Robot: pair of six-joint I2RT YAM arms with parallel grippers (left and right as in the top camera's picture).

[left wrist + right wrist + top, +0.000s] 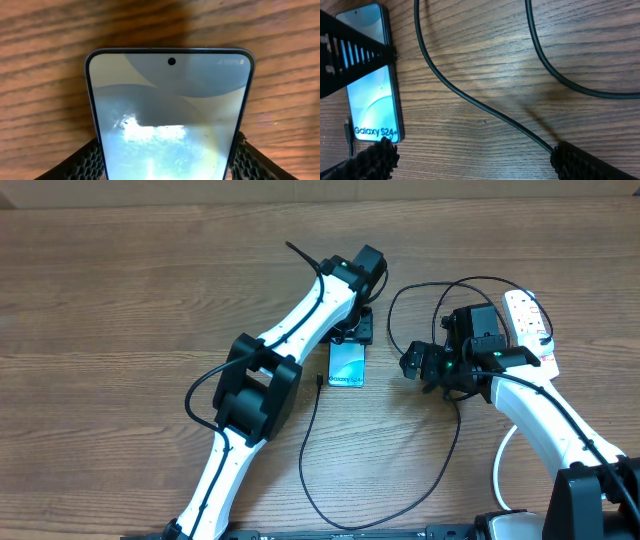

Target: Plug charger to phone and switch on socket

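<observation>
The phone point(347, 365) lies flat mid-table, its screen lit light blue and reading "Galaxy S24+" in the right wrist view point(372, 95). My left gripper point(352, 332) is shut on the phone's top end, one finger pressed against each long edge point(167, 150). The charger cable point(455, 442) loops across the table, and its small black connector point(318, 380) lies beside the phone's lower left corner point(347, 129). My right gripper point(420, 366) is open and empty to the right of the phone point(475, 155). The cable point(470, 97) runs under its right finger. The white socket point(528, 318) lies at the far right.
The left arm point(262, 375) stretches diagonally from the bottom edge to the phone. The socket's white lead point(500, 465) curves down beside the right arm point(545, 415). The left gripper's finger point(350, 50) shows across the phone in the right wrist view.
</observation>
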